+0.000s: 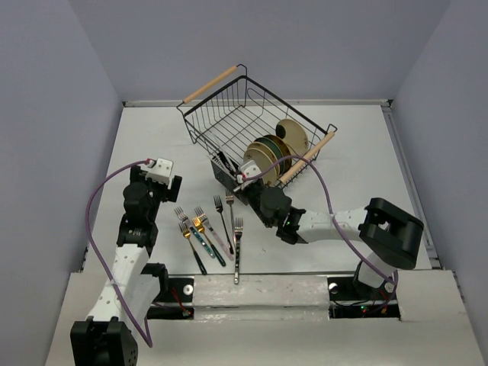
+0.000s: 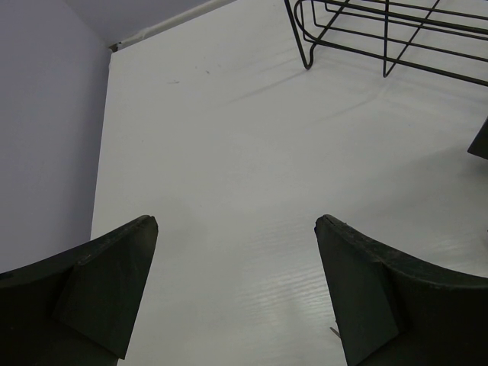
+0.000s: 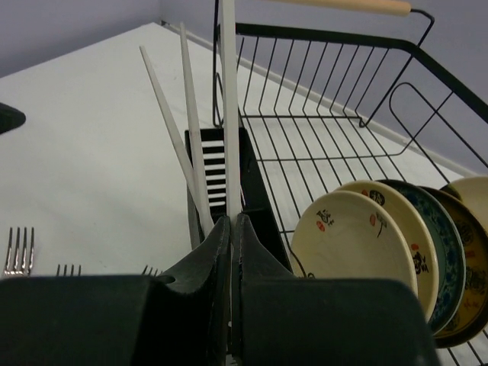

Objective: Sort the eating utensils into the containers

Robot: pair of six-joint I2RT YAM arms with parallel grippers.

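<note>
- Right gripper (image 3: 231, 225): the jaws are pressed nearly together on a slim white utensil (image 3: 229, 114), which stands upright and runs out of the top of the right wrist view.
- Left gripper (image 2: 236, 221): the jaws are spread wide and hold nothing. They hang over bare table (image 2: 229, 137).
- The caddy (image 3: 216, 164) sits just ahead of the right gripper, against the basket (image 3: 328, 36). Two like pieces (image 3: 196, 137) lean in it.
- The forks (image 1: 206, 240) lie fanned at lower centre of the top view, unsorted.
- Risk: we judge that the tall utensil may strike the leaning pieces or the basket rim, or pivot in so narrow a grip.
- Risk: a release off the compartment would drop it outside, and a push could shift the caddy.
- Risk: the forks lie close, so a grasp may drag neighbours.
</note>
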